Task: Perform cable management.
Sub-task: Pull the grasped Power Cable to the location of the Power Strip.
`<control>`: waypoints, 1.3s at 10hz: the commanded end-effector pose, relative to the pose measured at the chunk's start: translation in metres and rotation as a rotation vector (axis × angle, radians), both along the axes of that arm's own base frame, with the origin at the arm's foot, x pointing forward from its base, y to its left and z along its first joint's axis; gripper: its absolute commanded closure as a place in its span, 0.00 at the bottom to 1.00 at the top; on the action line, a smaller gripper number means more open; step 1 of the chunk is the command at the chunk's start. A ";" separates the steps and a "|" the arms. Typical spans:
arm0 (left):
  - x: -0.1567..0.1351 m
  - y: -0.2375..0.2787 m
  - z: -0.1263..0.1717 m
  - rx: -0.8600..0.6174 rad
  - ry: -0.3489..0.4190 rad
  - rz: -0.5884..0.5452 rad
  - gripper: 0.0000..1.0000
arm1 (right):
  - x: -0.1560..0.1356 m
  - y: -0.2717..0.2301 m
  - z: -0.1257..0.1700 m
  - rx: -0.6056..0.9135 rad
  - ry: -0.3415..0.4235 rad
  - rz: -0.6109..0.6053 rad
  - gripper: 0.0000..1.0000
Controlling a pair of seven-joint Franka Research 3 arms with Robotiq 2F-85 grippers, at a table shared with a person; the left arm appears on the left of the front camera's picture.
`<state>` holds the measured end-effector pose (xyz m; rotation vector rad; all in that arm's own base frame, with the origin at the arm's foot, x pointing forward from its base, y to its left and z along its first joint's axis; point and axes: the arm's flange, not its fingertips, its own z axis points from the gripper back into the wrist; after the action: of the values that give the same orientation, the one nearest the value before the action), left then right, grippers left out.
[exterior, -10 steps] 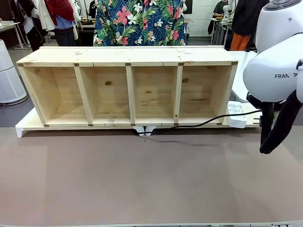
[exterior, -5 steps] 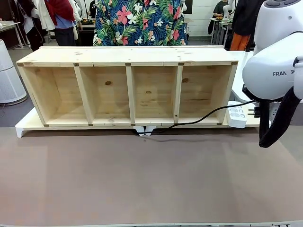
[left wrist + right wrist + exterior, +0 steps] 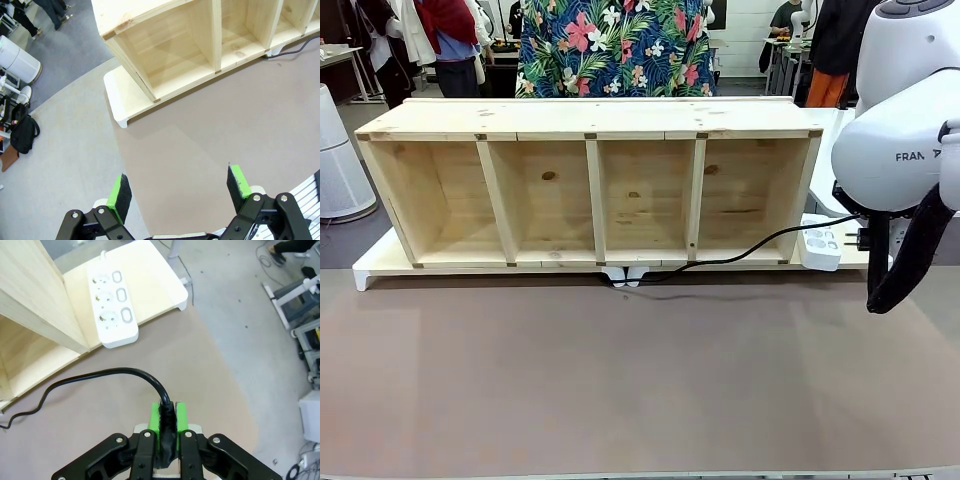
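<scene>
Front view: the long thin black power cord is lying along the pale wooden shelf, its plug up beside the white plastic power strip.
Left wrist view: my left gripper is hanging spread wide, empty.
Right wrist view: I am pinching the plug with my right gripper, I think for plugging in.

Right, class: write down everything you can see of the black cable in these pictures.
The cable is a thin, glossy black cord that looks rubbery. Its plug is clamped between the green fingers of the right gripper, held up off the table. From there the cord arcs over, sags to the tabletop and trails toward the base of the wooden shelf. It passes near the white power strip but is not plugged in.
</scene>
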<state>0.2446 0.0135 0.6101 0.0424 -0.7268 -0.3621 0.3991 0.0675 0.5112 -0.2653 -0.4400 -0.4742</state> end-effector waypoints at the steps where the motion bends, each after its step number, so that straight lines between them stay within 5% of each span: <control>1: 0.000 0.000 0.000 0.001 0.003 0.001 0.00 | 0.009 -0.004 -0.012 -0.051 0.003 -0.014 0.85; 6: 0.000 0.000 0.000 0.001 0.003 0.001 0.00 | 0.036 -0.015 -0.001 -0.159 -0.094 0.138 0.85; 9: 0.000 0.000 0.000 0.001 0.003 0.001 0.00 | 0.062 -0.045 0.014 -0.135 -0.156 0.097 0.85; 13: 0.000 0.000 0.000 0.001 0.003 0.001 0.00 | 0.100 -0.090 0.022 -0.002 -0.145 0.332 0.85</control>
<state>0.2446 0.0135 0.6102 0.0423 -0.7270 -0.3620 0.4852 -0.0091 0.5234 -0.2167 -0.6267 -0.2650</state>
